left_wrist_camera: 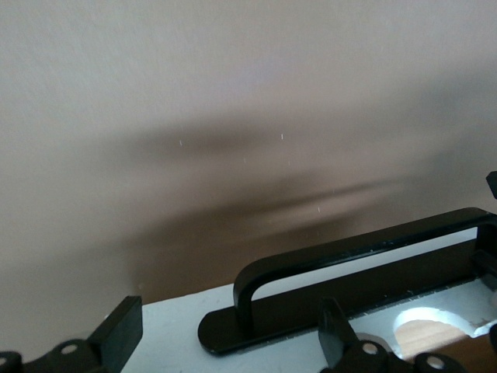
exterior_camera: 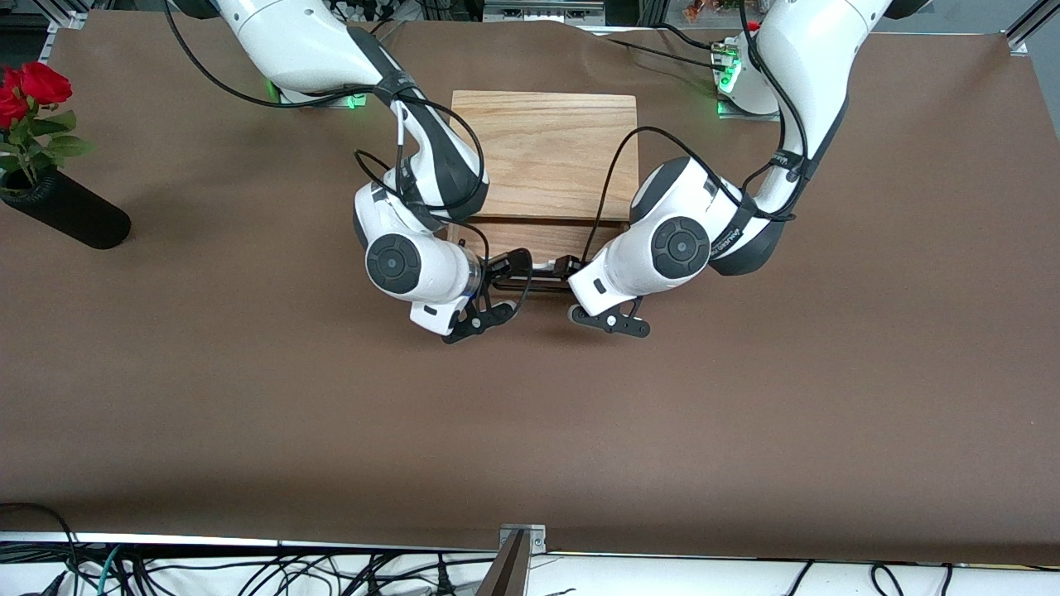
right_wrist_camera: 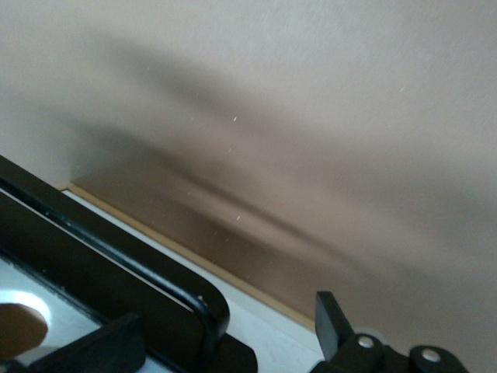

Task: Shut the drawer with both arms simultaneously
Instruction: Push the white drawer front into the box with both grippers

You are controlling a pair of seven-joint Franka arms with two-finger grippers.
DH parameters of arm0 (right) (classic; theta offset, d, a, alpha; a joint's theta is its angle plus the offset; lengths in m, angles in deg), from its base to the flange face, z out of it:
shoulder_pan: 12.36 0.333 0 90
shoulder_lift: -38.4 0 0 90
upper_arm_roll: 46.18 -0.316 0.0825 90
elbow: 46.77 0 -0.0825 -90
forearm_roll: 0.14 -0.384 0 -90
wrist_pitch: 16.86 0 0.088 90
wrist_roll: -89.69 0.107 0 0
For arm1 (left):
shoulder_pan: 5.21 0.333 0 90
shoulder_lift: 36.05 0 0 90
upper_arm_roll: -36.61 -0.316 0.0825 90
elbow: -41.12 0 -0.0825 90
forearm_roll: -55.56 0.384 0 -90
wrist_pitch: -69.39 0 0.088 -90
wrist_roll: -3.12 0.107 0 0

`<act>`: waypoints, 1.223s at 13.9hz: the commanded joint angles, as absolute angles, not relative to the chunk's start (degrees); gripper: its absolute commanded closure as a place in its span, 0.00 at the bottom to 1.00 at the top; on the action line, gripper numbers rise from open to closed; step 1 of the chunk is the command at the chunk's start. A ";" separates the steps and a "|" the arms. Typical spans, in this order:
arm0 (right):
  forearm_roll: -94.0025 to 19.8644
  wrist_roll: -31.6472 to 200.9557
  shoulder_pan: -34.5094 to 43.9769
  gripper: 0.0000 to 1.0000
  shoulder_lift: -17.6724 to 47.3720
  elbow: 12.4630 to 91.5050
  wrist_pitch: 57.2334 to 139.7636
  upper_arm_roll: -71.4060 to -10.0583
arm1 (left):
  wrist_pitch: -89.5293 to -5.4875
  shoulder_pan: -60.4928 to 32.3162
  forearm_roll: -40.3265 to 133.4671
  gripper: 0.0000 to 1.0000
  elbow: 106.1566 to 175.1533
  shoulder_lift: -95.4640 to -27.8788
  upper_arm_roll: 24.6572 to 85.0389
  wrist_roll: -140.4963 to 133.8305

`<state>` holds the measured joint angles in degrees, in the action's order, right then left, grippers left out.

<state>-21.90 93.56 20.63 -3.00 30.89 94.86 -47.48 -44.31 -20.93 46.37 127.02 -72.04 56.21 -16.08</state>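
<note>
The drawer [exterior_camera: 537, 238] stands a little way out of the light oak box [exterior_camera: 545, 149]. Its white front panel [exterior_camera: 542, 266] with the black wire handle [exterior_camera: 534, 286] faces the front camera. My left gripper [exterior_camera: 570, 266] is open at the handle's end toward the left arm; in the left wrist view its fingers [left_wrist_camera: 118, 334] straddle that handle end [left_wrist_camera: 250, 289] against the white panel [left_wrist_camera: 167, 334]. My right gripper [exterior_camera: 512, 265] is open at the handle's other end; in the right wrist view its fingers [right_wrist_camera: 330, 317] straddle that handle end [right_wrist_camera: 203, 305] on the panel [right_wrist_camera: 272, 336].
A black vase [exterior_camera: 66, 217] with red roses [exterior_camera: 33, 87] lies toward the right arm's end of the table. The brown table cover [exterior_camera: 530, 430] stretches from the drawer to the front edge. Cables hang below that edge.
</note>
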 commanded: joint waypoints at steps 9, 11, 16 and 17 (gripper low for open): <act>-23.16 95.84 21.74 0.00 -2.82 29.52 83.70 -48.03 | -31.16 -20.68 44.05 0.00 125.67 -72.17 56.39 -15.87; -23.08 95.84 21.82 0.00 -2.82 29.51 81.85 -48.11 | -30.19 -20.77 44.05 0.00 125.67 -72.35 56.30 -15.87; -23.07 95.75 21.82 0.00 -2.82 29.51 78.95 -48.55 | -27.91 -20.77 44.05 0.00 126.02 -72.70 56.30 -15.78; -23.07 95.75 21.82 0.00 -2.82 29.51 77.99 -48.55 | -27.56 -20.77 44.05 0.00 126.02 -72.70 56.30 -15.78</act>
